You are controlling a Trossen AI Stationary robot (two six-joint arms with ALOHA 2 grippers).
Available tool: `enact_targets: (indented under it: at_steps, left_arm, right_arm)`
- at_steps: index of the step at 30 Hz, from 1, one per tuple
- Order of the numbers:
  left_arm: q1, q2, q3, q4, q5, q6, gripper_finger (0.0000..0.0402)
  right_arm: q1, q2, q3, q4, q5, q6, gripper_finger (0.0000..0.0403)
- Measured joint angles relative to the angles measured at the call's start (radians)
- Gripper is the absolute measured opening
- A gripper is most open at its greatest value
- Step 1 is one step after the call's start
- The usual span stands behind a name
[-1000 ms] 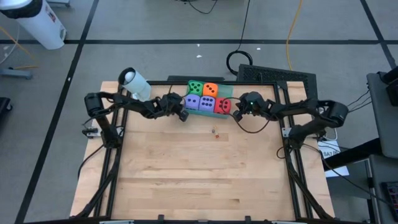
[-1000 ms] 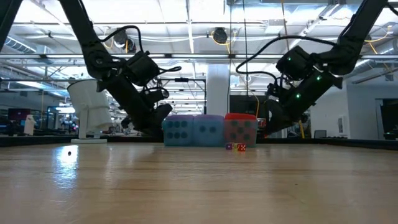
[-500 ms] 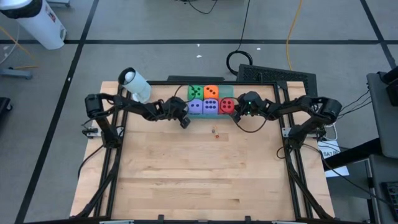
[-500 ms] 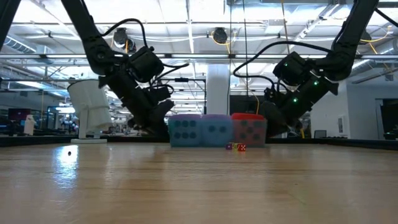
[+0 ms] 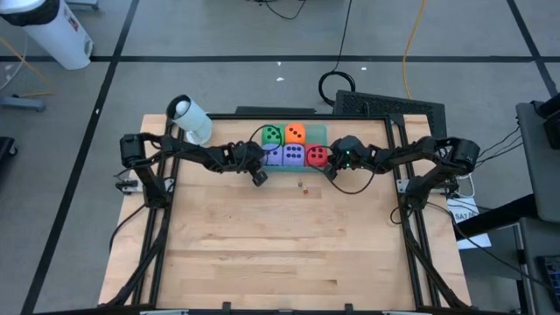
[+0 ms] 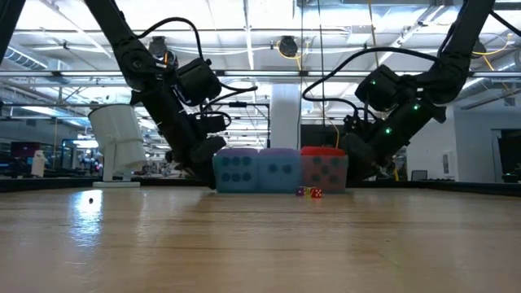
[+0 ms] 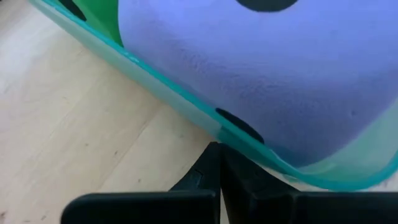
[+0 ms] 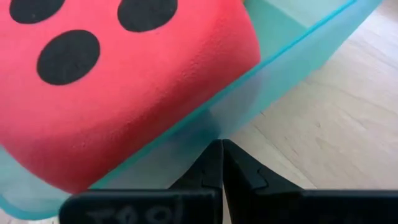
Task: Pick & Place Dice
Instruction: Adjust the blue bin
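A flat translucent green tray (image 5: 320,134) carries five dice: green (image 5: 273,135) and orange (image 5: 296,134) at the far side, two purple (image 5: 273,155) (image 5: 293,156) and red (image 5: 316,157) in the near row. My left gripper (image 5: 259,173) is shut at the tray's left side, beside a purple die (image 7: 261,74). My right gripper (image 5: 330,170) is shut at the tray's right side, beside the red die (image 8: 124,93). The low view shows the near row (image 6: 281,171) between both grippers. My left gripper's shut fingertips press against the outside of the tray's wall, on the left side close to the near corner, coming slanting down from the left. My right gripper's shut fingertips press against the outside of the tray's wall (image 8: 214,121) on the right side near the near corner, slanting down from the right. Whether the tray is off the table I cannot tell.
Two tiny dice (image 5: 304,187) lie on the wood just near of the tray, also in the low view (image 6: 308,193). A white cylinder (image 5: 189,119) stands at the far left corner. A black mat (image 5: 394,107) lies beyond the far right edge. Bare wood fills the near half (image 5: 280,254).
Both grippers have moved a little toward the table's near edge, staying shut against the tray. The tray and its five dice have come along with them and stand slightly nearer and larger in the low view.
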State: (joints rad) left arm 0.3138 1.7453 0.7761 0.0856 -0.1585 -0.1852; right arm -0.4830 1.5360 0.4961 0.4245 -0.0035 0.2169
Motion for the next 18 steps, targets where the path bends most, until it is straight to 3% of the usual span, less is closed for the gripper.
enact_targets:
  at_steps: [5,18]
  left_arm:
    - [-0.001,-0.021,0.001,-0.022,0.000,0.000,0.0005]
    - [-0.029,-0.097,0.005,-0.148,-0.162,-0.027,0.0005]
  right_arm:
    - [-0.007,0.000,0.001,-0.010,0.033,0.000,0.0000]
    - [-0.014,-0.038,0.004,-0.036,0.048,0.030,0.0000]
